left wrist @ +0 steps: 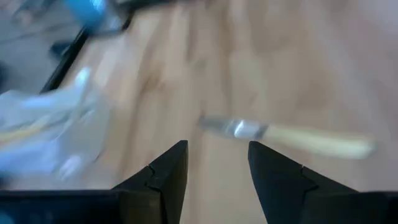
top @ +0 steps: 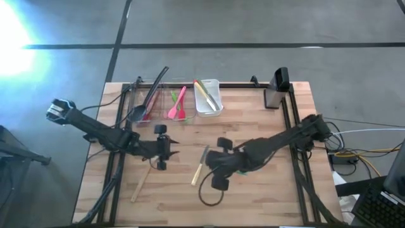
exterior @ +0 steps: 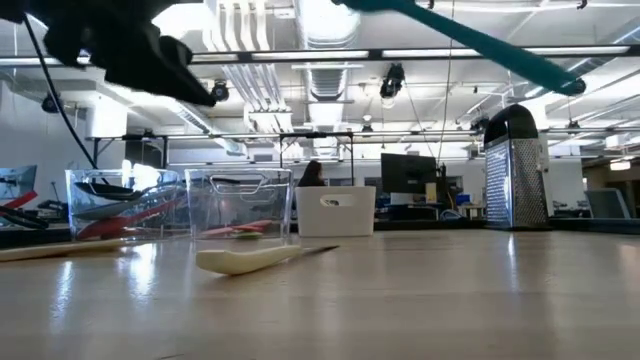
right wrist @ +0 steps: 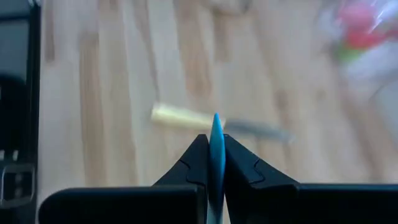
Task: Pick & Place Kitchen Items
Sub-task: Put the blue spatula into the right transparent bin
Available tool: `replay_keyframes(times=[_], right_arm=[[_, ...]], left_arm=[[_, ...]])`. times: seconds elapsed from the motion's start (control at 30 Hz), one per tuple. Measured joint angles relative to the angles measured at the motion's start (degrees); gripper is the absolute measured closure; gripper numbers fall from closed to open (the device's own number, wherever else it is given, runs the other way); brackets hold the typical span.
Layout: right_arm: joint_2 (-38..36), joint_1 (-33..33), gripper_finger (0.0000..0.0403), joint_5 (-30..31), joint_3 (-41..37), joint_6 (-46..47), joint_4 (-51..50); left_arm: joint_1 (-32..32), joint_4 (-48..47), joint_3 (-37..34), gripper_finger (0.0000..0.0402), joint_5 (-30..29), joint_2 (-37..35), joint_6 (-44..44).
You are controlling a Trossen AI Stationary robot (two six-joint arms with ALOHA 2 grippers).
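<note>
Teal utensil [right wrist: 216, 140]: held edge-on between the closed fingers of the right gripper [top: 223, 166], lifted above the table's middle; its working end is cut off, so its type cannot be told. Step judged: carry to a bin [top: 208, 96] at the far edge; release over it is called for. Cream-handled knife [top: 200, 166]: left lying just beside. Left gripper [left wrist: 217, 163]: fingers parted, empty, in the air left of the knife.

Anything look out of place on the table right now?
Nothing damaged or spilled. Two utensils lie loose outside the bins: a cream-handled knife mid-table and a wooden stick nearer the front. The right gripper holds a teal utensil aloft.
</note>
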Motion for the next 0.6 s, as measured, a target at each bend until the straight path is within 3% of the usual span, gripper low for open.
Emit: replay_keyframes(times=[0.13, 0.3, 0.6], right_arm=[[-4.1, 0.4, 0.0390, 6.0, 0.0, -6.4, 6.2], [-6.3, 0.4, 0.0390, 7.6, 0.0, -15.9, 16.2], [-6.4, -1.1, 0.0390, 8.2, 0.3, -25.7, 25.9]], left_arm=[[1.0, 17.8, -4.1, 0.0230, 7.2, 0.0, 1.3], [4.9, 35.3, -8.3, 0.0230, 14.8, 0.1, -4.3], [10.5, 47.3, -9.3, 0.0230, 27.2, 0.4, -9.5]])
